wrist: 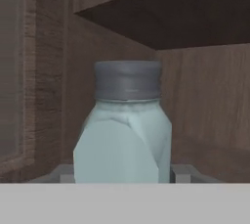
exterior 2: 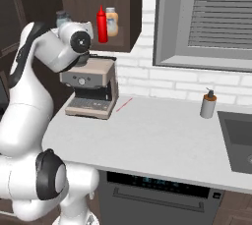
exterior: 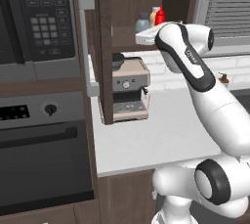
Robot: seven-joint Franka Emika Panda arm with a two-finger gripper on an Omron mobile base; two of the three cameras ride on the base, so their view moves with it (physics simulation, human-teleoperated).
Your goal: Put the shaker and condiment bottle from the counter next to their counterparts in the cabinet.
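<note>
Shaker (wrist: 124, 130) upright — cap up — between jaws.

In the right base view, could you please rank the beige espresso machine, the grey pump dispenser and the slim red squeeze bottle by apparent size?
1. Beige espresso machine, clearly largest.
2. Slim red squeeze bottle.
3. Grey pump dispenser, looking close to the bottle; differing distances make this order unsure.

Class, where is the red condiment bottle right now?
The red bottle stands on the cabinet shelf, right beside the orange bottle, above the coffee machine.
</note>
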